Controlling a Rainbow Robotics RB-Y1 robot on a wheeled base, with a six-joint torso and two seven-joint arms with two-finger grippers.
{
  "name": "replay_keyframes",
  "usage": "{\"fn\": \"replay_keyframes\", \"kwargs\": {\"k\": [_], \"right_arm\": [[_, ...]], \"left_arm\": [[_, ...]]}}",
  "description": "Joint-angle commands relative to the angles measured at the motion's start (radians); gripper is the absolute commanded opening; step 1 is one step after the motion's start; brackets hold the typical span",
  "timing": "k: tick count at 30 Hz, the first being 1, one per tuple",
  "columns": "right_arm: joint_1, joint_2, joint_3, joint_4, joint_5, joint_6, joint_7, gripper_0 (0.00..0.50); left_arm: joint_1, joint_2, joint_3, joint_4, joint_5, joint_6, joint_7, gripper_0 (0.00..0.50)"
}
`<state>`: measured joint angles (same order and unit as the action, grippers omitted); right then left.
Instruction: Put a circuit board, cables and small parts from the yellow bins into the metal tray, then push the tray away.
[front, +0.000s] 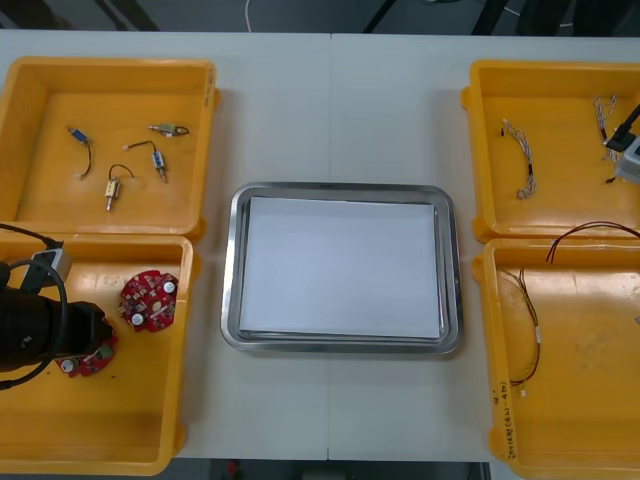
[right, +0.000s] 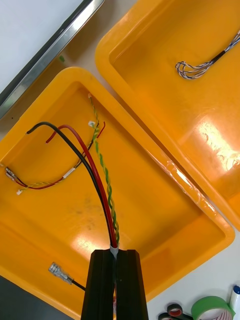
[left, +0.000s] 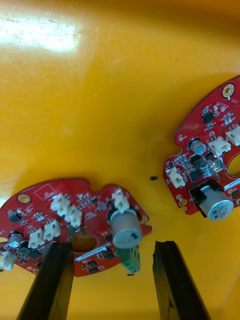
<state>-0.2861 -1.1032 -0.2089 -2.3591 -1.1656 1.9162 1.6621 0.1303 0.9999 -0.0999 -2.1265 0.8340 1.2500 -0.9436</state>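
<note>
Looking from the front, we find the fingers of the left gripper (left: 112, 246) hidden under the black left arm (front: 40, 330), which also covers part of the nearer circuit board (left: 55, 225). The second circuit board (left: 205, 150) runs off the edge of the left wrist view. A black lead with a metal terminal (right: 60, 272) beside the fingers of the right gripper (right: 114, 252) is cut off as well, so we cannot tell where it ends.

The left gripper is spread wide and holds nothing. Its fingers stand either side of the nearer board's grey capacitor and green connector, and one finger overlaps the board's edge. We cannot tell whether it touches the board. The right gripper is clenched on a cable bundle (right: 103, 195) of black, red and twisted yellow-green wires, which trails from its fingertips over the bin below.

We count four yellow bins (front: 110, 66), two on each gripper's side. One metal tray (front: 340, 190), white inside, sits on the worktop (front: 330, 110) between the two grippers, apart from both. Two circuit boards lie in the bin under the left gripper, the second near the first. Four small metal parts (front: 113, 187) sit in the other bin on that gripper's side. Two blue and white cables (front: 522, 155) lie in the other bin on the right gripper's side. One red and yellow cable (right: 50, 182) lies on the floor of the bin beneath the right gripper, under the hanging bundle.
</note>
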Motion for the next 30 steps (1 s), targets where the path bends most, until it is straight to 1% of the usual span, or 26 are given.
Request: {"fn": "replay_keyframes", "kwargs": {"k": [1, 5, 7, 8, 12, 17, 23, 24, 25, 30], "right_arm": [[-0.022, -0.046, 0.013, -0.023, 0.004, 0.004, 0.048, 0.0], [-0.022, -0.046, 0.016, -0.023, 0.004, 0.004, 0.048, 0.0], [-0.022, -0.046, 0.016, -0.022, 0.004, 0.004, 0.048, 0.0], [-0.022, -0.046, 0.016, -0.022, 0.004, 0.004, 0.048, 0.0], [-0.022, -0.046, 0.016, -0.022, -0.003, 0.004, 0.045, 0.0], [-0.022, -0.046, 0.016, -0.014, -0.016, 0.004, 0.048, 0.0], [-0.022, -0.046, 0.016, 0.001, -0.029, 0.004, 0.051, 0.0], [-0.022, -0.046, 0.016, 0.001, -0.029, 0.004, 0.051, 0.0], [-0.022, -0.046, 0.016, 0.003, -0.029, 0.004, 0.051, 0.0], [-0.022, -0.046, 0.016, 0.011, -0.029, 0.004, 0.054, 0.0]], "left_arm": [[-0.024, 0.049, 0.0, -0.003, -0.001, -0.009, 0.103, 0.5], [-0.024, 0.049, 0.02, -0.003, 0.02, 0.009, 0.103, 0.5], [-0.024, 0.049, 0.04, -0.004, 0.043, 0.023, 0.101, 0.5], [-0.024, 0.049, 0.062, -0.012, 0.063, 0.046, 0.101, 0.5], [-0.024, 0.049, 0.097, -0.043, 0.076, 0.098, 0.114, 0.5], [-0.023, 0.048, 0.129, -0.075, 0.089, 0.138, 0.132, 0.5], [-0.024, 0.042, 0.172, -0.135, 0.1, 0.2, 0.263, 0.5], [-0.024, 0.042, 0.172, -0.135, 0.1, 0.2, 0.263, 0.5], [-0.024, 0.039, 0.178, -0.151, 0.1, 0.21, 0.299, 0.5], [-0.024, 0.025, 0.183, -0.174, 0.091, 0.224, 0.378, 0.5]]}}
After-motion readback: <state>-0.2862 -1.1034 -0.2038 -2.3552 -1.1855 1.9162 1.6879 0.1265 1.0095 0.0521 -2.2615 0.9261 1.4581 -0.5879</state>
